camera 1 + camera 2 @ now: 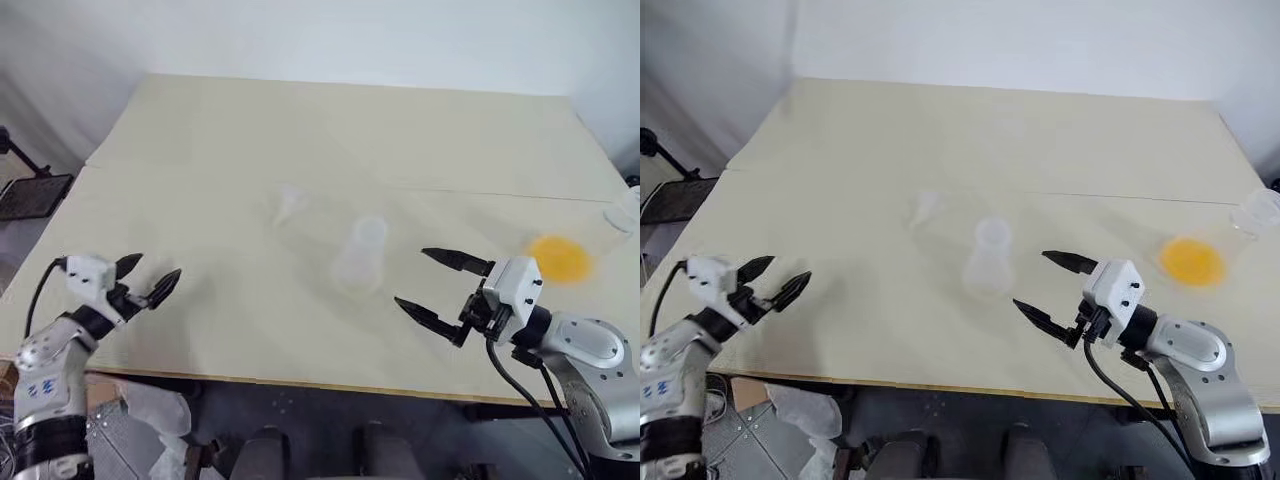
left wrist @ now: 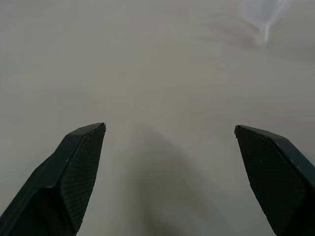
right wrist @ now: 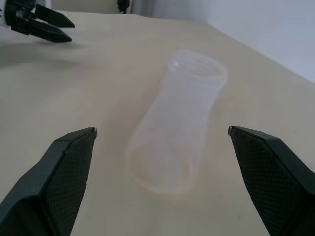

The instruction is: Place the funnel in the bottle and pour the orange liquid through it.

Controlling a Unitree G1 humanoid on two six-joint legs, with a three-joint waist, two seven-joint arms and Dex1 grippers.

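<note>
Bottle (image 1: 361, 256) upright, funnel (image 1: 288, 207) beside it

Funnel (image 1: 288, 207) is faint & see-through against the table (image 1: 300, 130); can't tell its stem from its cone, nor whether it lies on its side. In the left wrist view the funnel shows as a blurred pale smear cut by the pic's edge. Bottle (image 1: 989, 258) blurred, walls barely separable from the table top. Cup (image 1: 1240, 232) w/ the orange liquid (image 1: 1193, 260) lies at the far right, its rim cut off in the left eye view; can't tell if the liquid is all inside the cup. Dark stand (image 1: 30, 190) at the left edge cut off, type unclear.
</note>
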